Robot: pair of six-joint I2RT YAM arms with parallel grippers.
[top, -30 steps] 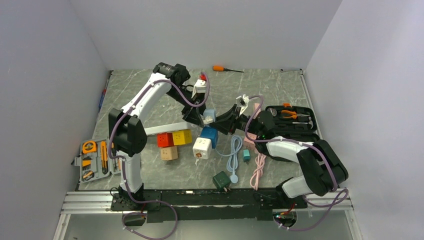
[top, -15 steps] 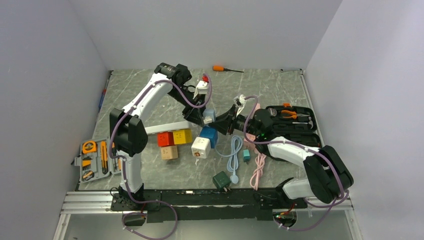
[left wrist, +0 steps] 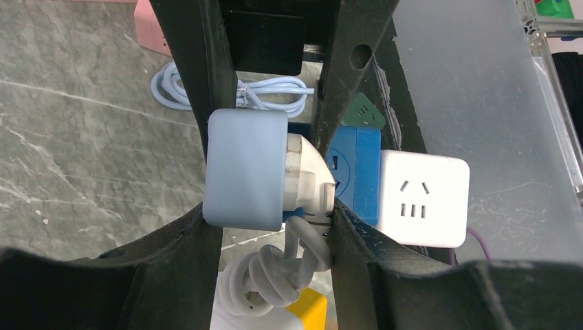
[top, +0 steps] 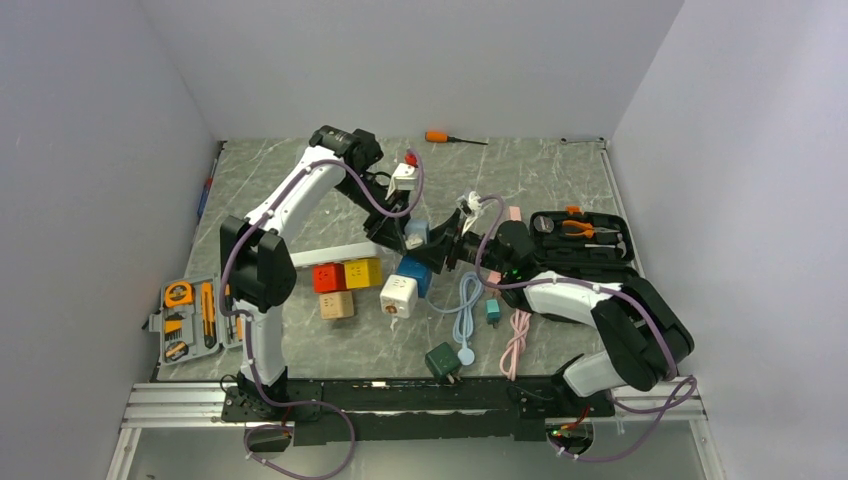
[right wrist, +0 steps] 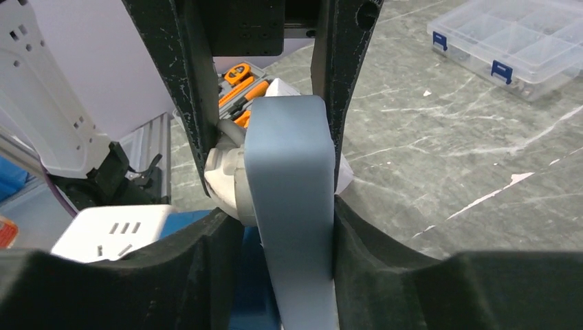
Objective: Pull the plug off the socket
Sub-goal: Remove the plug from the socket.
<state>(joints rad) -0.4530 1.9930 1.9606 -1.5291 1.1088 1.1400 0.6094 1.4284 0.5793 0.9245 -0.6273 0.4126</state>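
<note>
A pale blue socket cube (top: 418, 233) with a white plug (left wrist: 309, 180) pushed into it hangs above the table. In the left wrist view the left gripper (left wrist: 271, 206) is shut across both: one finger presses the cube (left wrist: 247, 168), the other the plug's end. The plug's white cable (left wrist: 275, 275) hangs knotted below. The right gripper (top: 447, 245) comes from the right. In its wrist view it (right wrist: 285, 206) is closing on the cube (right wrist: 292, 192), with the plug (right wrist: 227, 172) by its left finger.
Below lie a dark blue cube (top: 415, 272), a white cube (top: 398, 295), and red (top: 329, 278), yellow (top: 364, 272) and tan (top: 338, 305) cubes. A green cube (top: 441, 360), a blue cable (top: 467, 300), a pink cable (top: 517, 340) and a black tool case (top: 585, 240) lie right.
The right gripper has moved only a little at the pale blue cube and is now closing on it. The left gripper has held the cube and plug almost still.
</note>
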